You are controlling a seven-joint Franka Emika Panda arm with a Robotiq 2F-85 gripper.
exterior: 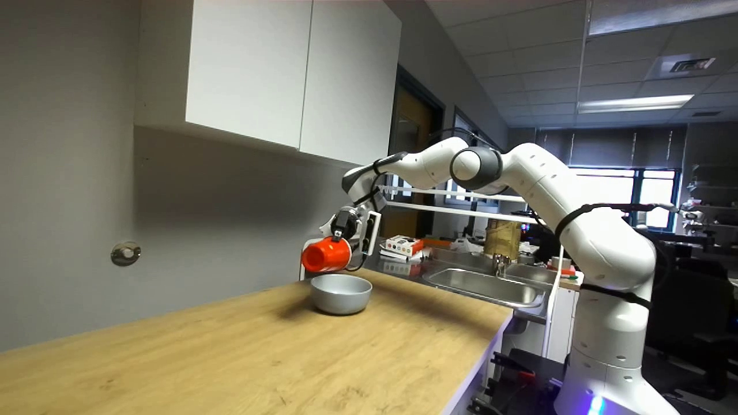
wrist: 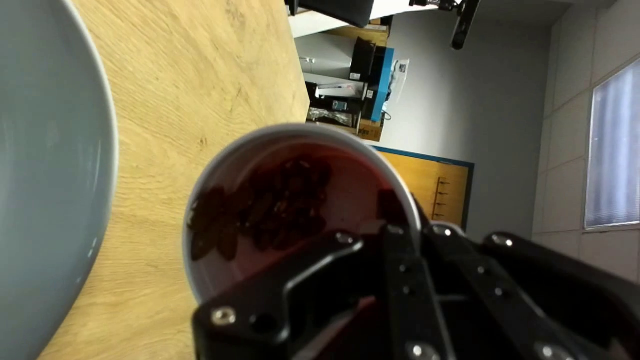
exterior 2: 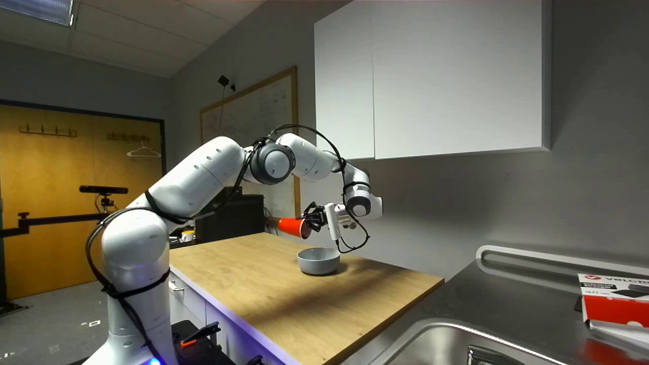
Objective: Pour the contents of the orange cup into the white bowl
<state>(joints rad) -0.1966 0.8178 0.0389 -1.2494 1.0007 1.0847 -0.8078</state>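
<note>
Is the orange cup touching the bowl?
Apart. The wrist view shows it: a strip of wooden tabletop lies between the near rim of the orange cup and the edge of the bowl.

Dim o'all; ceiling lt (exterior: 636, 104) on, window (exterior: 604, 187) overexp., soft shadow beside bowl (exterior: 341, 300).

The orange cup (exterior: 327, 255) looks like shiny plastic from here, the grey bowl (exterior: 341, 297) is smooth and kinda glossy, countertop (exterior: 230, 346) is wood-grained, sink (exterior: 487, 285) is shiny metal.
</note>
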